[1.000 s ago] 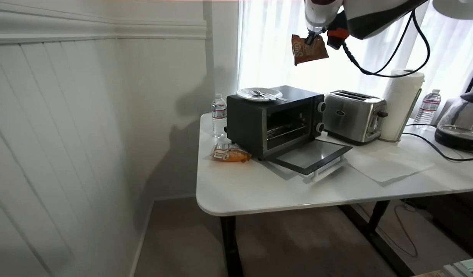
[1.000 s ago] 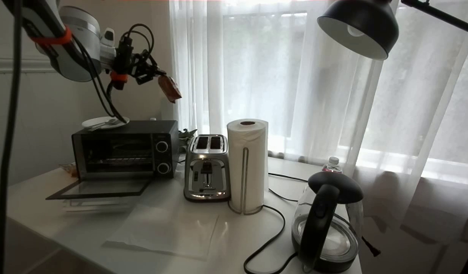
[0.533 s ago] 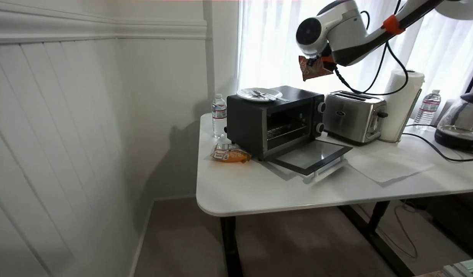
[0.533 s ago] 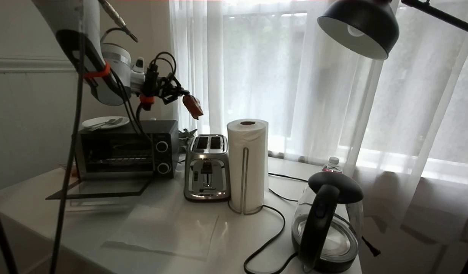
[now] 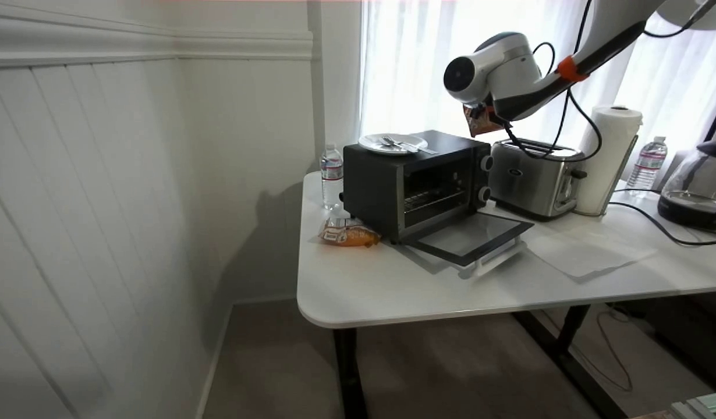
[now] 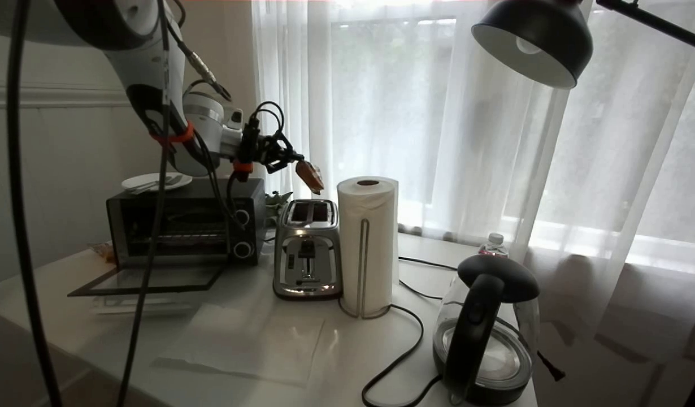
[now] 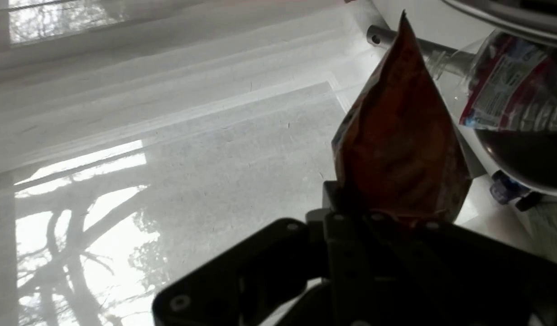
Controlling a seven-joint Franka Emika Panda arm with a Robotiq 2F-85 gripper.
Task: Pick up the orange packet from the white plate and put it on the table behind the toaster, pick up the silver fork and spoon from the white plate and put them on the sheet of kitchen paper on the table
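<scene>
My gripper (image 6: 298, 156) is shut on the orange packet (image 6: 309, 177) and holds it in the air just above and behind the toaster (image 6: 308, 254). In the wrist view the packet (image 7: 405, 149) sticks out from the fingertips (image 7: 351, 199). The arm partly hides the packet (image 5: 482, 121) in an exterior view. The white plate (image 5: 372, 144) rests on the toaster oven with the silver fork and spoon (image 5: 401, 142) on it. The sheet of kitchen paper (image 6: 251, 339) lies flat on the table in front of the toaster.
The toaster oven (image 5: 372, 186) has its door (image 5: 468, 235) open. A paper towel roll (image 6: 367, 254) stands beside the toaster. A kettle (image 6: 489, 339) and a lamp (image 6: 534, 42) are farther right. Another orange bag (image 5: 349, 231) and a water bottle (image 5: 332, 177) are beside the oven.
My gripper has moved down and away from the oven, toward the space above the toaster, with the packet still held. The plate and cutlery have not moved.
</scene>
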